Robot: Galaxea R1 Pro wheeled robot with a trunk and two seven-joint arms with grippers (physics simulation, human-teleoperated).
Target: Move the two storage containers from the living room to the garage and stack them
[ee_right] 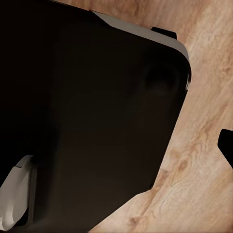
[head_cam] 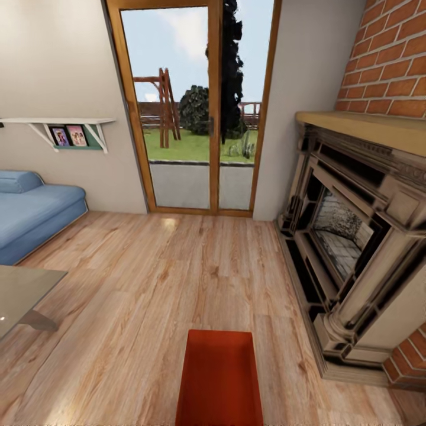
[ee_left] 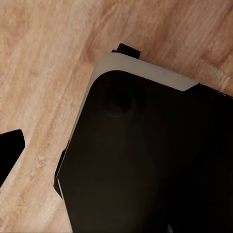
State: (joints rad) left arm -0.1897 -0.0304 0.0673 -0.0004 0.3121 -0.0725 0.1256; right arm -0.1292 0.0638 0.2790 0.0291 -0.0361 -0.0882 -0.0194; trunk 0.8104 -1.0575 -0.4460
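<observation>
orange-red storage container (head_cam: pixel 220 378) sits on wood-plank floor (head_cam: pixel 148 284) at bottom centre of head view, ahead of robot base (ee_left: pixel 145 160), likely awaiting pickup. claws' state: cannot tell. fireplace (head_cam: pixel 355 236) at right.
</observation>
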